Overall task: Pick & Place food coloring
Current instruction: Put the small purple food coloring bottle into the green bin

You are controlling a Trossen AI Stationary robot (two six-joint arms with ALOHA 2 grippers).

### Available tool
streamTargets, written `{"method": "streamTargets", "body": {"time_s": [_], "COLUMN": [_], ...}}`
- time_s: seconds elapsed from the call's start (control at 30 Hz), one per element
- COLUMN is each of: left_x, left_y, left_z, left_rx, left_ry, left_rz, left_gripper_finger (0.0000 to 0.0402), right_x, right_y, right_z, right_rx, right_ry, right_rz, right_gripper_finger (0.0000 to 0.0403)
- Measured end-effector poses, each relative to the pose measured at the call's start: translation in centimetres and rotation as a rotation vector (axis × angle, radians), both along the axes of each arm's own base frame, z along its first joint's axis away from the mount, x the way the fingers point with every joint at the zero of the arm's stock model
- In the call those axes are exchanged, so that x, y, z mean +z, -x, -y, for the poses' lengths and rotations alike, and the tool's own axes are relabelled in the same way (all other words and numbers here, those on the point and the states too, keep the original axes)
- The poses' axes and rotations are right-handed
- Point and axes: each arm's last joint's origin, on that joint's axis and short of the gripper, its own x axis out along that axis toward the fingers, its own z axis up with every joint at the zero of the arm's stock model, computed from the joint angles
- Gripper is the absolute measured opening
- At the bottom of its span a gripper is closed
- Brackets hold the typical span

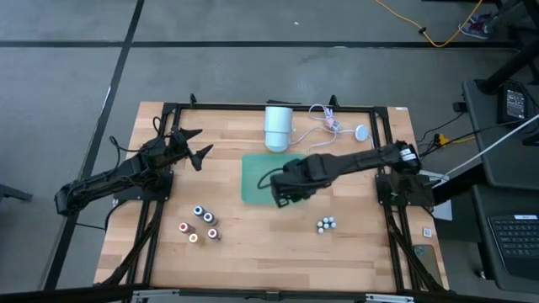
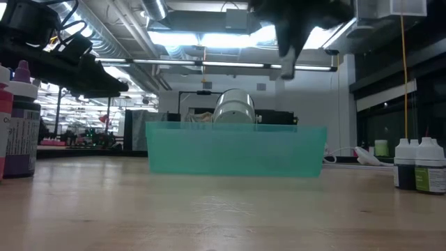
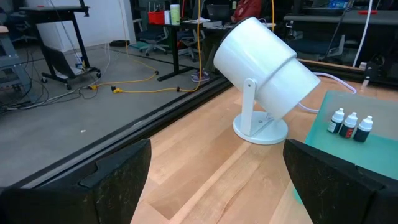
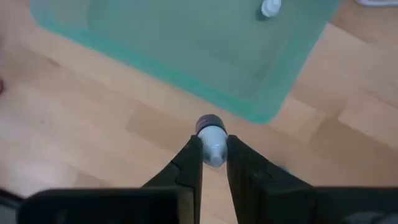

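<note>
Right end effector [image 4: 213, 155] is clamped on a small white-capped food coloring bottle [image 4: 211, 144], arm stretched high over the bench [image 1: 253, 248], raised beside the green tray [image 1: 254, 181] edge. Left end effector [image 1: 195, 145] hangs idle at the left, fingers spread wide. Other bottles [image 1: 200, 224] stand on the wood.

So there's a light wooden bench [image 1: 278, 248] with a black frame around it. Near the back edge sits a big white cylinder [image 1: 279, 128] tilted on a little round stand. Just beside it a white cable [image 1: 327, 119] lies in loops, ending in a small round puck [image 1: 361, 132]. Beyond the bench it's grey floor with dark lines, a yellow cord [image 1: 413, 21] trailing across it, plus a desk with a keyboard [image 1: 515, 240] off to the side.
</note>
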Motion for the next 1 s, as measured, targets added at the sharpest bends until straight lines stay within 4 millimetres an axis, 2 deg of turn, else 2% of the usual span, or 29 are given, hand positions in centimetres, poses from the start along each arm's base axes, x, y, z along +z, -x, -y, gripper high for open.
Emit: {"method": "streamTargets", "body": {"time_s": [0.33,0.47,1.0], "left_x": [0.0,0.0,0.0], "left_y": [0.0,0.0,0.0], "left_z": [0.0,0.0,0.0], "left_rx": [0.000,0.000,0.000], "left_ry": [0.000,0.000,0.000], "left_rz": [0.000,0.000,0.000], "left_gripper_finger": [0.0361,0.0361,0.0361], "right_x": [-3.3,-5.2,-10.0], "right_y": [-2.1,-2.1,-1.4], "right_z": [3.4,4.0,6.4], "right_rx": [-0.075,-0.136,-0.193], "right_ry": [0.041,0.038,0.017], "right_rz": [-0.027,-0.046,-0.066], "right_gripper_finger": [0.0058,0.0061,0.0060]}}
